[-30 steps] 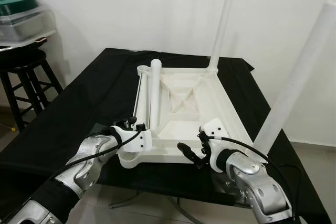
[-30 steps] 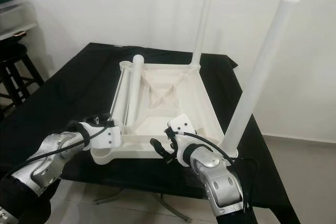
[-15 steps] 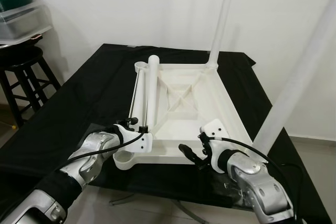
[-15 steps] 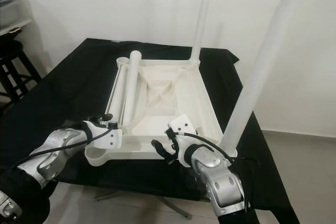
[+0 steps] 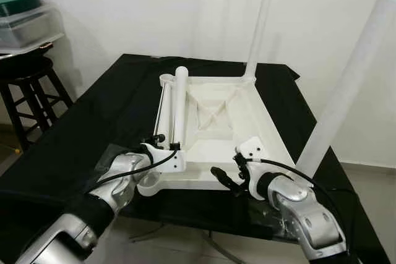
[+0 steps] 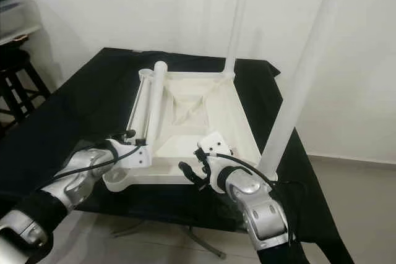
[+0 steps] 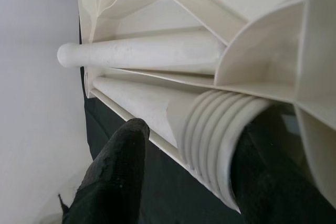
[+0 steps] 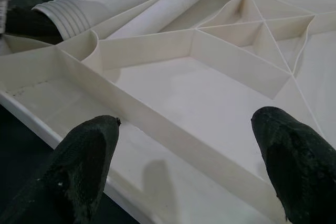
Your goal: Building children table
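Left eye view: upturned white tabletop (image 5: 216,134) on black-draped table (image 5: 93,122), white wall (image 5: 154,10) behind; left gripper (image 7: 184,166) open at loose leg (image 7: 173,114), right gripper (image 8: 189,166) spread wide.

Tabletop panel (image 5: 216,128), upturned: off-white plastic, plain, its underside ribbed in a crossed, diamond-like pattern.
Upright legs, two: near one (image 5: 346,85) matte white; far one (image 5: 261,20) white, paler against the wall.
Loose legs, two, lying in the panel: one (image 5: 179,106) white and plain; the other (image 7: 173,114) cream, with ringed threading at its end.
Table (image 5: 80,134): draped in solid black cloth.
Left hand (image 5: 162,142): black fingers, white housing, silver arm with black cabling.
Right hand (image 5: 221,176): black fingers, white housing, silver arm.
Stool (image 5: 28,88): black.
Container (image 5: 28,20) on stool: translucent grey, dark green lid.
Wall (image 5: 154,4): plain white.
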Robot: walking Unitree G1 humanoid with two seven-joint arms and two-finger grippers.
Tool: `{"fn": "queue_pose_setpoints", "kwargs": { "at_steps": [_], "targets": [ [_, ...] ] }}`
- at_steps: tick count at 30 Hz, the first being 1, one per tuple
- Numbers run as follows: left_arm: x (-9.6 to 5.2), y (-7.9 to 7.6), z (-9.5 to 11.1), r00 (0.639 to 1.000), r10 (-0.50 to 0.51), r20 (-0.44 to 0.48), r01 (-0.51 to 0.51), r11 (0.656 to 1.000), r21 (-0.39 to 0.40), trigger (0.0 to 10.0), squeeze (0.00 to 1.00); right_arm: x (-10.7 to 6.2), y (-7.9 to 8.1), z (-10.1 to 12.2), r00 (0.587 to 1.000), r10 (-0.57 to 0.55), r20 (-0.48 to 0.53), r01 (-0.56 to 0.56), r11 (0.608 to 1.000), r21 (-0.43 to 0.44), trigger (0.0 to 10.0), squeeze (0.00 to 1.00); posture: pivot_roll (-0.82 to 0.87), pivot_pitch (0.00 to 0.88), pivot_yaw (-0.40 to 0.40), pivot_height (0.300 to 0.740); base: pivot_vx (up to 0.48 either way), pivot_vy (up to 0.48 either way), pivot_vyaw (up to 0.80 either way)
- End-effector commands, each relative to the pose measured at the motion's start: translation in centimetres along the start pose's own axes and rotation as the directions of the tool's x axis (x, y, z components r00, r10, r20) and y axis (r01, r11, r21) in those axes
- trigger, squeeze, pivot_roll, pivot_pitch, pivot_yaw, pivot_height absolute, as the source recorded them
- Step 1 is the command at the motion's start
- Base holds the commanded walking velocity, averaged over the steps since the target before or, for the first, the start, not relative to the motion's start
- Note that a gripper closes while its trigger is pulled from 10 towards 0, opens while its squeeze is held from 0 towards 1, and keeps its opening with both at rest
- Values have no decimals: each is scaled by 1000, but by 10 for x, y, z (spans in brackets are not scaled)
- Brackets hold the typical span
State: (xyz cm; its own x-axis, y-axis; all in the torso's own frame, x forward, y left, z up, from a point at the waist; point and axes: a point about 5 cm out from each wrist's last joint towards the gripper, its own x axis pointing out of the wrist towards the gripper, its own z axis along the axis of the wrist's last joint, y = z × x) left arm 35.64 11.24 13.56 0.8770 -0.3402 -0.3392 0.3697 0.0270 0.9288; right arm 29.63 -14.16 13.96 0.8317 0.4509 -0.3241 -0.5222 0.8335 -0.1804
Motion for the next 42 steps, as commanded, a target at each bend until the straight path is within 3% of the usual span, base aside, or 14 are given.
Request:
{"fn": "queue_pose_setpoints", "kwargs": {
  "at_steps": [1,8,13,21,25,33,34,35,42],
  "targets": [
    [4,4,1,1000,20,-21,-20,999,30,10000,0,2,1,-2,1000,5,-17,-5,1000,-1,10000,0,-49,0,-35,740,0,0,0],
    [12,-1,1,995,-3,-105,7,999,32,10000,0,3,0,0,1000,-7,-11,7,1000,-2,10000,0,-52,0,-34,740,0,0,0],
    [12,-3,-2,993,-23,-115,28,999,44,10000,0,3,0,0,1000,-6,-10,6,1000,-3,10000,0,-50,0,-35,740,0,0,0],
    [9,-7,-27,972,-72,-222,84,995,46,10000,0,7,3,0,1000,5,-10,-5,1000,-1,10000,0,-33,0,-39,740,0,0,0],
    [14,3,-28,967,-1,-255,-24,995,-98,10000,0,8,6,0,1000,10,-8,-10,1000,-5,10000,0,-31,0,-40,740,0,0,0],
    [17,11,-17,971,57,-234,-106,973,-204,10000,0,8,6,0,1000,10,-8,-10,1000,-6,10000,0,-38,0,-38,740,0,0,0],
    [17,13,-16,971,71,-230,-123,968,-219,667,0,8,7,0,1000,10,-8,-10,1000,-7,10000,0,-39,0,-38,740,0,0,0],
    [17,14,-15,970,86,-228,-139,964,-226,0,0,8,7,0,1000,10,-8,-10,1000,-7,10000,0,-38,0,-37,740,0,0,0],
    [17,18,-15,968,124,-219,-174,958,-227,0,0,7,7,-2,1000,9,-11,-9,1000,-9,10000,0,-37,0,-36,740,0,0,0]
  ]
}}
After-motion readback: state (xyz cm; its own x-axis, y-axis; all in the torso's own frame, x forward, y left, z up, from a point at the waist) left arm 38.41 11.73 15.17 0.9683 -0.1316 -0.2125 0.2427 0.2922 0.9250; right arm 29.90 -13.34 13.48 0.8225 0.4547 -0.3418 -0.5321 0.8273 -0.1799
